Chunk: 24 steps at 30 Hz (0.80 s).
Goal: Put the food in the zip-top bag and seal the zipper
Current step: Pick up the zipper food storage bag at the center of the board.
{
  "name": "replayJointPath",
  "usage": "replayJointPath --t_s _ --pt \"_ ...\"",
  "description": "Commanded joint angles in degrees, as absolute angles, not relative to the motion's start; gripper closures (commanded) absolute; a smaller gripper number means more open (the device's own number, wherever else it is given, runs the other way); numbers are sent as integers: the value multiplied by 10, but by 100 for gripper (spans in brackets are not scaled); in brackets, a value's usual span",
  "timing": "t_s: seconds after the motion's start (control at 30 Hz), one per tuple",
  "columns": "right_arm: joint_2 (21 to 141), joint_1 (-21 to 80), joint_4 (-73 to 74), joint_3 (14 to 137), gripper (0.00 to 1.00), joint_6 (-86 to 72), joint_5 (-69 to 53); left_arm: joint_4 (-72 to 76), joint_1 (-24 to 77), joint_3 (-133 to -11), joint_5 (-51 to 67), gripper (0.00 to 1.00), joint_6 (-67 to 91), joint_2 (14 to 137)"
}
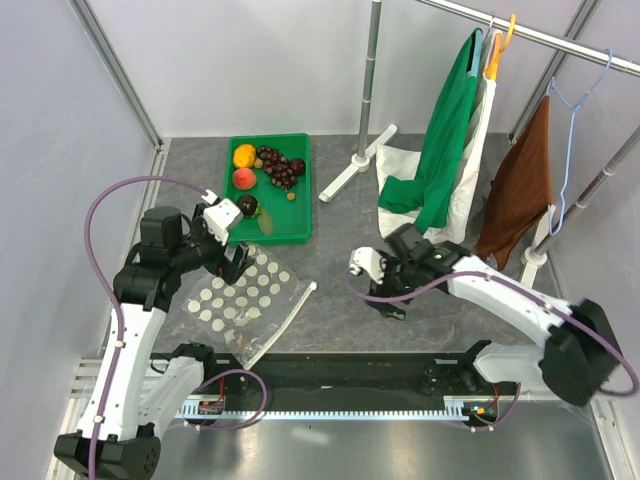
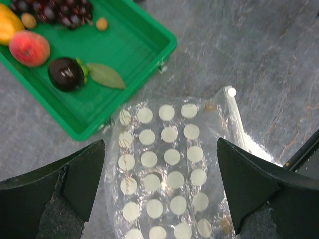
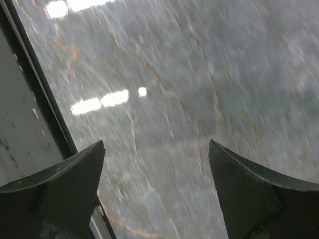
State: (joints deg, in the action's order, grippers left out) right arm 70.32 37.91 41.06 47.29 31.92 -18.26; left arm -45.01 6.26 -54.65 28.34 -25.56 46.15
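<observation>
The clear dotted zip-top bag [image 1: 245,300] lies flat on the table, its white zipper strip [image 1: 290,312] along the right edge. In the left wrist view the bag [image 2: 164,174] lies below my open, empty left gripper [image 2: 160,186], with the zipper [image 2: 238,128] at the right. The left gripper [image 1: 232,262] hovers over the bag's far end. The food lies in the green tray [image 1: 298,205]: orange [image 1: 244,155], peach [image 1: 243,178], grape bunch [image 1: 277,166], plum [image 1: 247,206]. The plum [image 2: 66,73] and peach [image 2: 29,48] also show in the left wrist view. My right gripper [image 1: 385,297] is open and empty over bare table [image 3: 164,114].
A clothes rack stands at the back right with a green and white garment [image 1: 445,150] and a brown cloth [image 1: 520,190]. Its white foot [image 1: 355,165] lies near the tray. A black rail [image 1: 350,370] runs along the near edge.
</observation>
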Motion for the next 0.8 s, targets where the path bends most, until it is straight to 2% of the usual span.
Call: replayJointPath --t_s 0.0,0.17,0.33,0.6,0.7,0.77 --pt "791 426 321 552 9 231 -168 -395 63 -541 318 0 -253 451" --pt "916 433 282 664 15 137 -217 -395 63 -527 326 0 -262 425" --pt "992 450 241 715 16 52 -263 -388 63 -517 330 0 -258 413" --pt "1086 485 175 763 18 43 -247 -366 63 -504 304 0 -225 410" --pt "1118 490 170 780 20 46 -250 -365 63 -498 324 0 -209 402" --pt "1135 492 169 789 25 46 -256 -364 63 -492 330 0 -200 401"
